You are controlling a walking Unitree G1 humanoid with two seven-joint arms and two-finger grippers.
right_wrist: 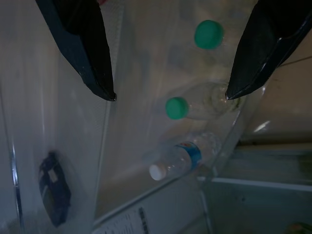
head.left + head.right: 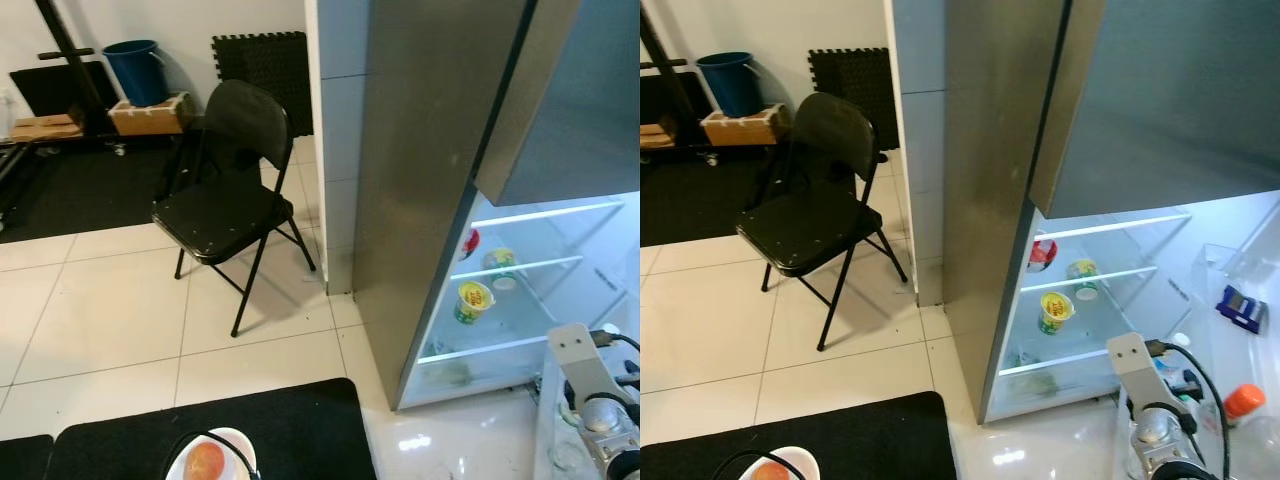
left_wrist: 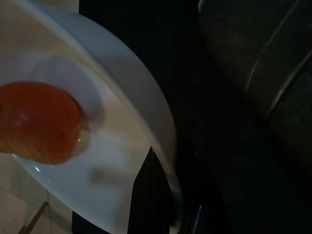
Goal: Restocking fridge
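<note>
- Right gripper: black fingers spread apart, empty, over clear plastic bottles w/ green caps at frame centre.
- Open stainless fridge: upper right; yellow cup seen on lit shelf.
- Round white plate w/ orange fruit: left; left gripper state cannot be told.

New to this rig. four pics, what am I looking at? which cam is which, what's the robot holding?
It is a walking humanoid with two arms, restocking a fridge. The two wide pictures come from its head cameras, looking down at an open fridge with cups on the shelves, and a black folding chair on the tiled floor. The other two come from wrist cameras. The left wrist view shows a white bowl with an orange fruit in it, held low at the robot's left. The right gripper is open, its fingers pointing at bottles in the fridge door shelf.
</note>
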